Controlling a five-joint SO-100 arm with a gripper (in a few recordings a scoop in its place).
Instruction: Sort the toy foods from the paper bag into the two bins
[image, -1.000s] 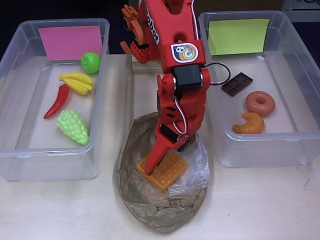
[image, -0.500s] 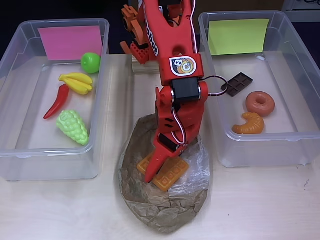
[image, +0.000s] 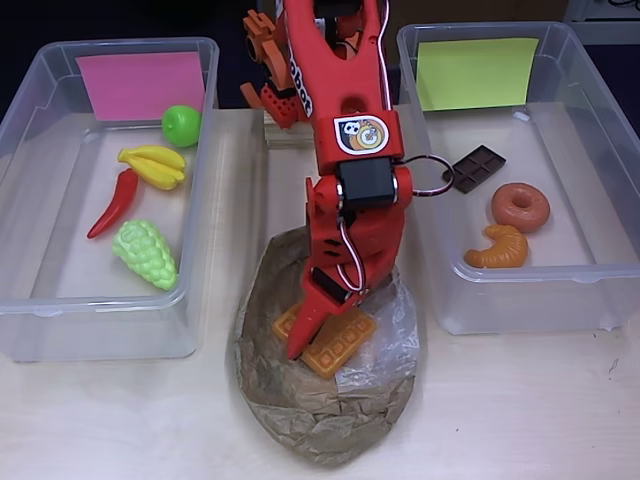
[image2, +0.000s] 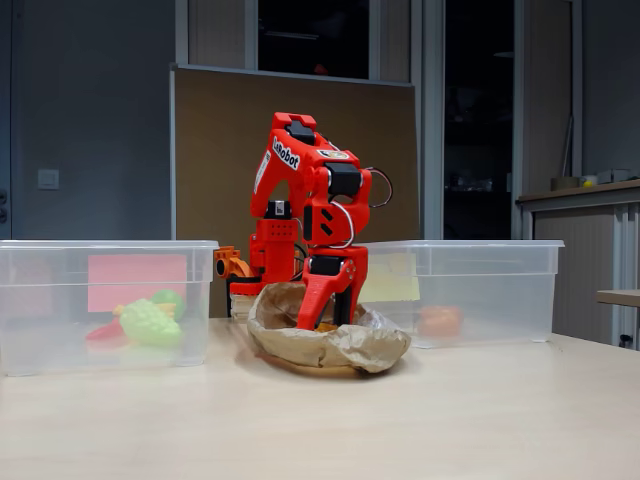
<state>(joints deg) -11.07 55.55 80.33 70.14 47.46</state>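
Note:
The crumpled brown paper bag (image: 318, 420) (image2: 345, 346) lies at the table's middle, between the two clear bins. In it rests an orange waffle (image: 342, 340), tilted. My red gripper (image: 308, 335) (image2: 328, 316) reaches down into the bag and its open jaws are at the waffle's left part; one finger (image: 303, 330) lies across it. The pink-label bin (image: 25, 300) holds a green apple (image: 181, 124), yellow bananas (image: 154, 165), a red chili (image: 115, 202) and green grapes (image: 146, 253). The yellow-green-label bin (image: 600, 295) holds a chocolate bar (image: 478, 167), a donut (image: 520, 207) and a croissant (image: 498, 248).
The arm's red base (image: 272, 75) stands at the back, between the bins. Bare table (image: 520, 410) stretches in front of the bag and both bins. In the fixed view the bag's raised rim hides the fingertips.
The arm has stretched forward and down into the bag. The jaws have narrowed slightly but are still open at the waffle, which has turned and tipped a little.

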